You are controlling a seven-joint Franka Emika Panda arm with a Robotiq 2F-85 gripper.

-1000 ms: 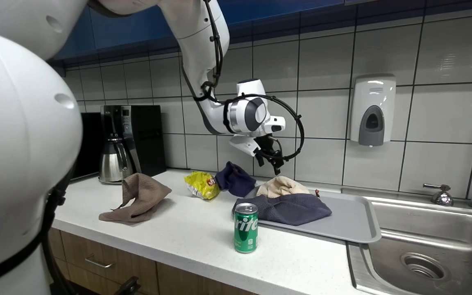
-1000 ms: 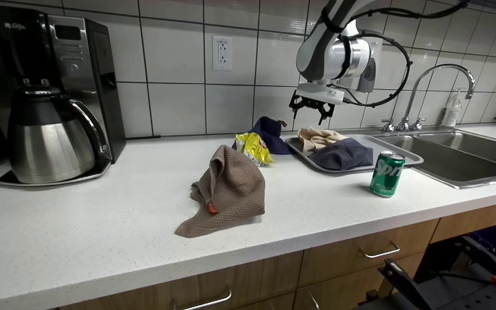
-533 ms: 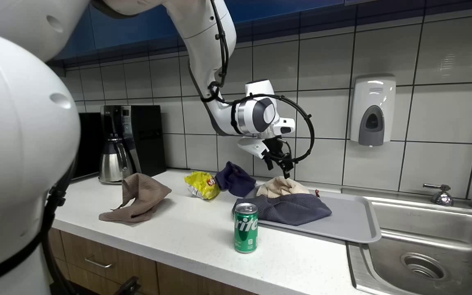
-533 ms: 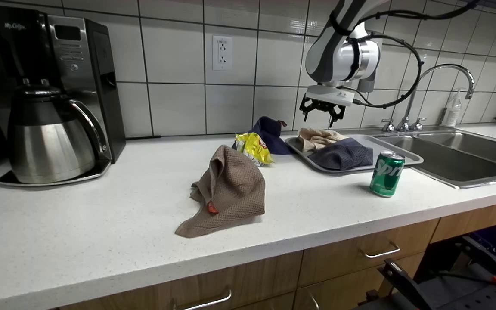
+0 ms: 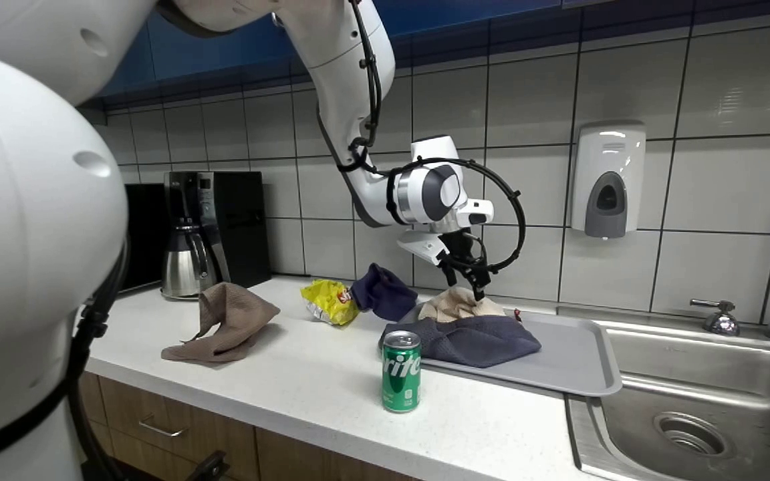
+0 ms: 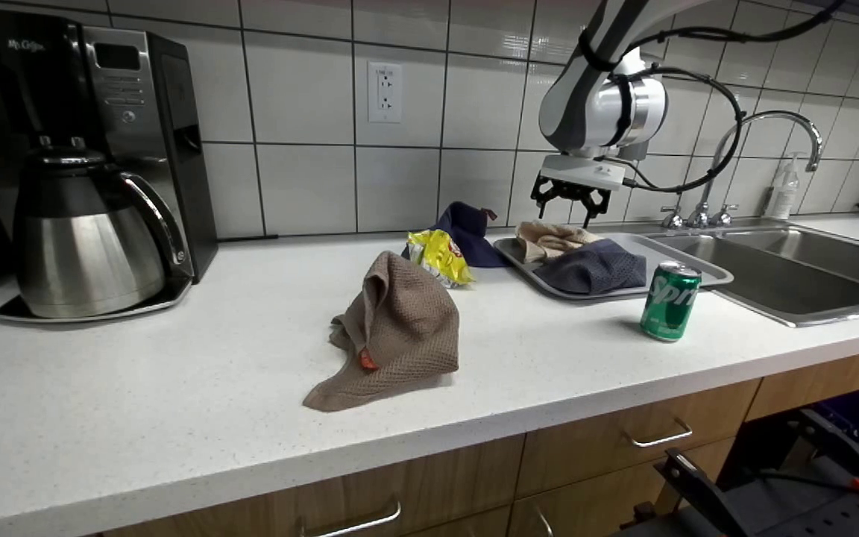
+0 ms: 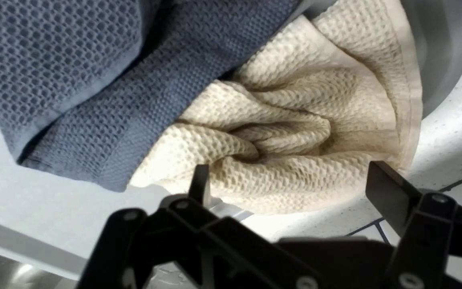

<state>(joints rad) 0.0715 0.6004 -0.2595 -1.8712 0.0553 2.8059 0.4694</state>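
Wrist view: two fingers (image 7: 389, 196) stand apart; one cream cloth (image 7: 291, 136) lies nearest

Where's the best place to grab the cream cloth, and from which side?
Probably from straight above, pinching the cream cloth by its raised middle folds: it bunches up there, while the blue-grey cloth hides one edge in the wrist view.

An exterior view stands close by the arm (image 5: 31, 234), facing the tiled wall (image 5: 726, 187), the sink (image 5: 699, 367) near; an exterior view looks down slantwise along the counter (image 6: 176, 373), the coffee maker (image 6: 94, 224) near and the sink farther off; both share the tray (image 6: 664, 247) and the can (image 6: 672, 302); the wrist view looks down past the gripper (image 7: 289, 174), from close above, on the cream cloth (image 7: 307, 100), which both exterior views also take in.
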